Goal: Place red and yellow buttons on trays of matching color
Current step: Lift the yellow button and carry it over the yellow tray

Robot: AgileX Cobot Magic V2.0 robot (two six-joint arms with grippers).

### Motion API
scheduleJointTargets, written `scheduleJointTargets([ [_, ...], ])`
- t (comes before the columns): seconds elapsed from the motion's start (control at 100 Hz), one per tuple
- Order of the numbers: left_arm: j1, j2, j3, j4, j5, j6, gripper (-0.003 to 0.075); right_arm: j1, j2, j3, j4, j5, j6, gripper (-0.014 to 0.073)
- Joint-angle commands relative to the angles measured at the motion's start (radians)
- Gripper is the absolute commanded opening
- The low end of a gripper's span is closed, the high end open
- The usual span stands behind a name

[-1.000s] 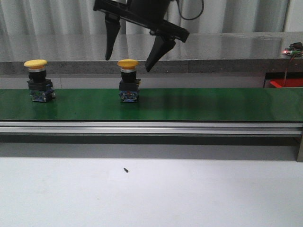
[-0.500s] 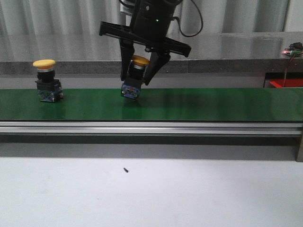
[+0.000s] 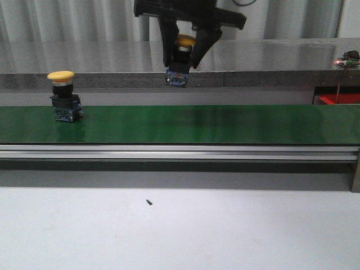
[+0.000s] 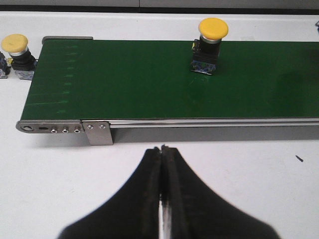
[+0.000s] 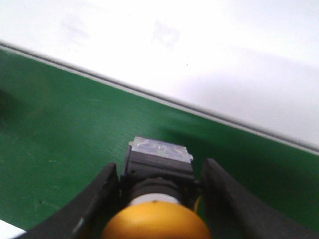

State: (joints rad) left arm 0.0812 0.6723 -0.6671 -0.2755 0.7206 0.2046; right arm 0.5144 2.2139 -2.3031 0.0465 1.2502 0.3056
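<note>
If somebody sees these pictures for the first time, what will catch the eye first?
Probably the right pincer, holding a yellow button in the air above the green belt. Next, a second yellow button standing upright on the belt's left part. The left pincer hangs shut before the belt.

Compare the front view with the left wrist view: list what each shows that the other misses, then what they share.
Only the front view shows the right claw shut on a yellow button and holding it clear above the green belt, plus a red bin at far right. Only the left wrist view shows the left claw shut and empty over the white table, and another yellow button on the table off the belt's end. Both show the belt and the yellow button standing on it.
</note>
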Motion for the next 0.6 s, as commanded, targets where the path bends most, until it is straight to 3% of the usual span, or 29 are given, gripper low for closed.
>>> scheduleJointTargets([
  [0.0, -0.007, -0.002, -0.025, -0.018, -0.059, -0.004, -0.002, -0.005, -0.11, -0.03, -0.036, 0.084, -0.02, 0.0214],
  [0.19, -0.007, -0.002, -0.025, -0.018, -0.059, -0.004, -0.002, -0.016, -0.183, 0.019, -0.055, 0.085, -0.023, 0.0214],
  [0.59, -0.007, -0.002, -0.025, -0.018, -0.059, -0.004, -0.002, -0.149, -0.427, 0.354, -0.063, 0.073, -0.062, 0.0214],
])
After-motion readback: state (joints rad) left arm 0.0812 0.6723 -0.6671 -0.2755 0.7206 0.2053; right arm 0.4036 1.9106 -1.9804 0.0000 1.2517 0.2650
